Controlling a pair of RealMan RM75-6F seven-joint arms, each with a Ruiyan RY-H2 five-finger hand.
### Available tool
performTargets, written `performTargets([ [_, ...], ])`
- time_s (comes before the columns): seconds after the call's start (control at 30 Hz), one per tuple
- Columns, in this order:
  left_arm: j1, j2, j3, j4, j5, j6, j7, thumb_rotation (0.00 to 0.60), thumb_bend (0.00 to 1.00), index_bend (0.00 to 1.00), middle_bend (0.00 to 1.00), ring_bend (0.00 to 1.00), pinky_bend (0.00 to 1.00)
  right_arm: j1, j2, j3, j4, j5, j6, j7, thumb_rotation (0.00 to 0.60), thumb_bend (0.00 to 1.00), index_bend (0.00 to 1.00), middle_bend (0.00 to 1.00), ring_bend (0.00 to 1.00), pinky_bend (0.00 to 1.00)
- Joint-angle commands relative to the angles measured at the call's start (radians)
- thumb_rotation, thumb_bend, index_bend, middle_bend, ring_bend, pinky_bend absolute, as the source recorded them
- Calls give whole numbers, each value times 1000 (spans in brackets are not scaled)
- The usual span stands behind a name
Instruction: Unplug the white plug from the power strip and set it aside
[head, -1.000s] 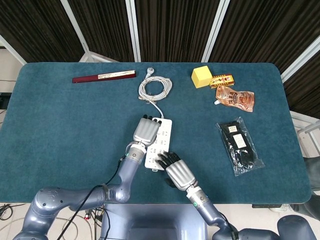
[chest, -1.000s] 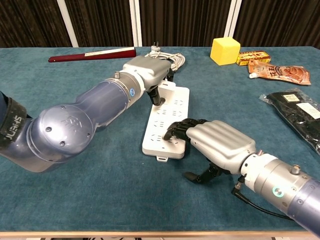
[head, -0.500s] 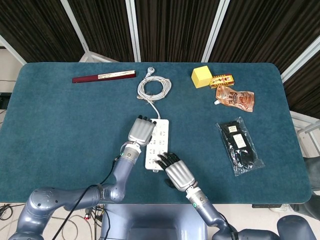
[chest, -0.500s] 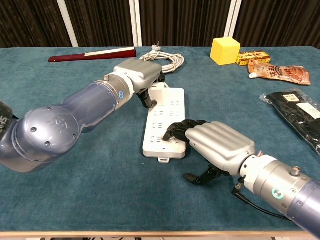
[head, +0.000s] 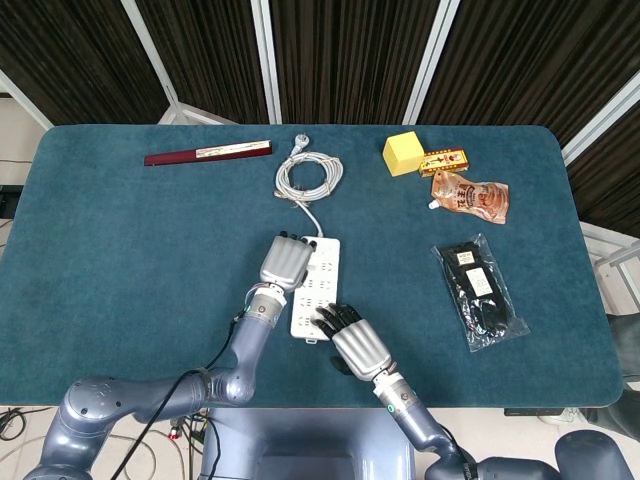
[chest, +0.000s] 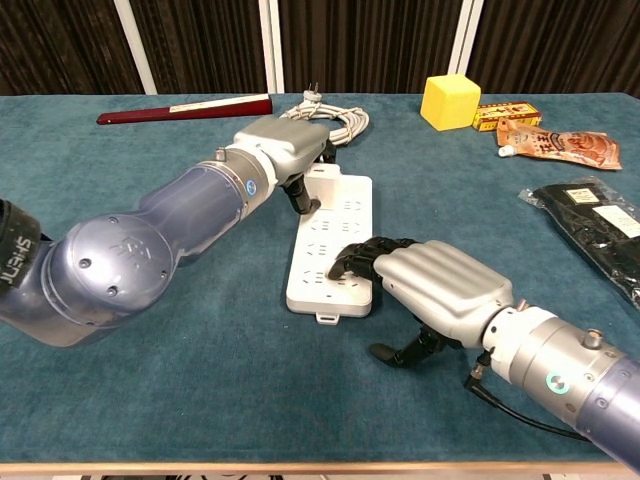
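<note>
My left hand (chest: 285, 150) curls over the far end of the power strip (chest: 335, 245); whether it pinches the white plug, partly visible beside it, I cannot tell. My right hand (chest: 435, 290) presses its fingertips on the near end. The unplugging looks unfinished. No writing is readable.

White plug: partly visible at the power strip (chest: 333, 245) far end beside the left robot hand (chest: 283, 146); grip on it indeterminable.
</note>
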Motion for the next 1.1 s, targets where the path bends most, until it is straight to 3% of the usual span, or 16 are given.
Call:
performTargets([
  [0.03, 0, 4, -5, -4, 1, 2, 1, 600, 363, 774, 837, 384, 326, 0, 1, 1, -2, -1, 1, -1, 600, 393, 215, 178, 104, 163],
  [0.53, -9, 30, -36, -45, 6, 10, 0, 600, 363, 784, 847, 389, 329, -1, 1, 0, -9, 1, 6, -12, 600, 393, 215, 177, 104, 163],
  [0.8, -3, 91, -61, -133, 29, 48, -7, 600, 363, 782, 847, 389, 330, -2, 7, 0, -33, -2, 15, -30, 600, 394, 215, 177, 104, 163],
  [1.1, 52, 176, -30, -242, 41, 93, -6, 600, 363, 781, 846, 389, 330, -1, 27, 22, -89, -27, 64, -72, 600, 394, 215, 178, 104, 163],
])
